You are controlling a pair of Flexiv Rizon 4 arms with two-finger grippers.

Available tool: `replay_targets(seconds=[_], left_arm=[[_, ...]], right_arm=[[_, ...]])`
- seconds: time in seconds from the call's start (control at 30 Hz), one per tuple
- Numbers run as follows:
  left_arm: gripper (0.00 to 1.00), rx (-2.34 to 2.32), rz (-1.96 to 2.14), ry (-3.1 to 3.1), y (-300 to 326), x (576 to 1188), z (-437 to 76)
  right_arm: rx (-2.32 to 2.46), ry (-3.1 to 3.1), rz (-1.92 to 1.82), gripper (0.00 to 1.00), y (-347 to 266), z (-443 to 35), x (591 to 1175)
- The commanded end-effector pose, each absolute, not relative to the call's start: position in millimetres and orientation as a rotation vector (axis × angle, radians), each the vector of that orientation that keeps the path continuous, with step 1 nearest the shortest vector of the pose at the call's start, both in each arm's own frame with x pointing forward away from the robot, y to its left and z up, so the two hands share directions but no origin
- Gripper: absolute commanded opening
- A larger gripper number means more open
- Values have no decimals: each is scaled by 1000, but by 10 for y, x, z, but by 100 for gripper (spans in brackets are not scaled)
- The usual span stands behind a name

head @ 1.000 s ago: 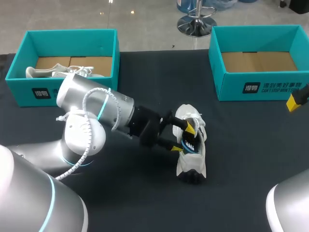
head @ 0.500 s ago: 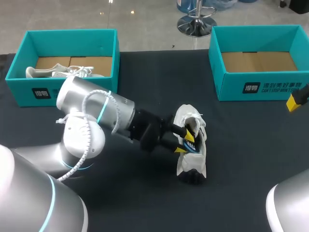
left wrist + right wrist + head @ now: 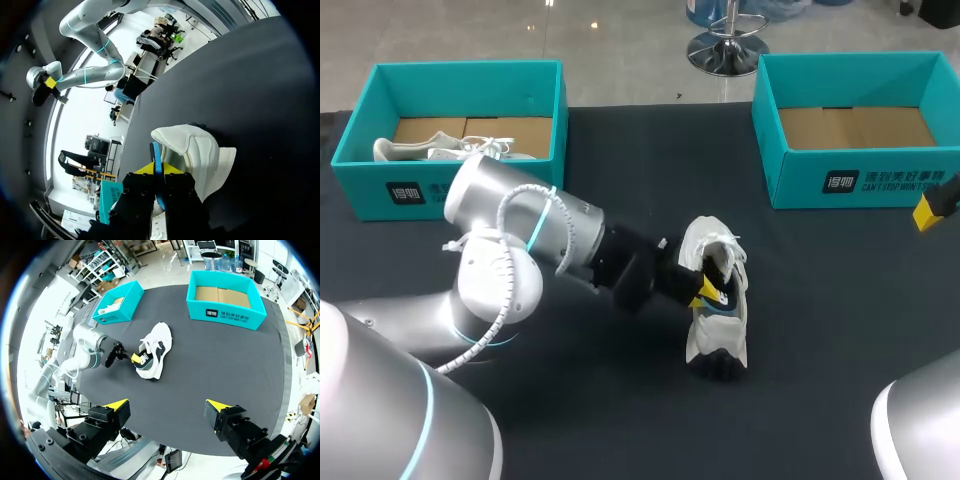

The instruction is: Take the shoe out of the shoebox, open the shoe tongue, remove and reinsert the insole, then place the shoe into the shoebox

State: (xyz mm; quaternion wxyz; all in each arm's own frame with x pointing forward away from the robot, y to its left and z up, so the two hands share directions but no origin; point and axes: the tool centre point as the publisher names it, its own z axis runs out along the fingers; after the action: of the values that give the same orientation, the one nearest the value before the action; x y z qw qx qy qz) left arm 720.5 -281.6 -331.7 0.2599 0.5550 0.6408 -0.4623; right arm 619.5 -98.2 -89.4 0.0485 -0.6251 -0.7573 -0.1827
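A white shoe (image 3: 716,318) stands upright on the black table, about mid-table. My left gripper (image 3: 710,287) is at the shoe's opening, its yellow tips close together. In the left wrist view the left gripper (image 3: 160,170) is shut on the edge of the blue insole (image 3: 156,152), which stands up out of the white shoe (image 3: 200,150). My right gripper (image 3: 165,407) hangs high over the table's near side, wide open with nothing between its fingers. Only one yellow tip of it (image 3: 930,212) shows at the right edge of the head view.
A teal shoebox (image 3: 535,135) at the back left holds another white shoe (image 3: 440,152). A second teal shoebox (image 3: 800,185) at the back right shows only its cardboard floor. My left arm's thick elbow (image 3: 500,270) lies over the table's left part.
My left gripper pushed forward into the shoe's opening and its fingers closed from wide apart onto the blue insole. The shoe and the right arm stayed put.
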Motion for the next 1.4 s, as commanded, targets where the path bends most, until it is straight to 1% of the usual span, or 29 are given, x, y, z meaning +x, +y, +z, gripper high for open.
replay_targets(seconds=[0.03, 0.33, 0.77, 0.8, 0.83, 0.87, 0.9, 1.23, 1.37, 1.4], left_arm=[[0, 1504, -1245, 1736, -2885, 7325, -3361], [0, 1485, -1234, 1738, -2926, 7418, -3438], [0, 1560, -1285, 1740, -2792, 7131, -3433], [15, 1574, -1294, 1737, -2782, 7117, -3418], [43, 1587, -1295, 1737, -2774, 7104, -3404], [83, 1597, -1296, 1739, -2765, 7089, -3386], [100, 1603, -1302, 1736, -2759, 7077, -3368], [100, 1637, -1330, 1778, -2724, 7134, -3100], [100, 1849, -1242, 1882, -2646, 7088, -3075], [100, 1938, -1152, 1933, -2600, 7063, -3086]], right_arm=[[-1905, -2307, -545, 100, -974, -873, 6226], [-1905, -2307, -545, 100, -974, -873, 6226], [-1905, -2307, -545, 100, -974, -873, 6226], [-1905, -2307, -545, 100, -974, -873, 6226], [-1905, -2307, -545, 100, -974, -873, 6226], [-1905, -2307, -545, 100, -974, -873, 6226], [-1905, -2307, -545, 100, -974, -873, 6226], [-1905, -2307, -545, 100, -974, -873, 6226], [-1905, -2307, -545, 100, -974, -873, 6226], [-1905, -2307, -545, 100, -974, -873, 6226]])
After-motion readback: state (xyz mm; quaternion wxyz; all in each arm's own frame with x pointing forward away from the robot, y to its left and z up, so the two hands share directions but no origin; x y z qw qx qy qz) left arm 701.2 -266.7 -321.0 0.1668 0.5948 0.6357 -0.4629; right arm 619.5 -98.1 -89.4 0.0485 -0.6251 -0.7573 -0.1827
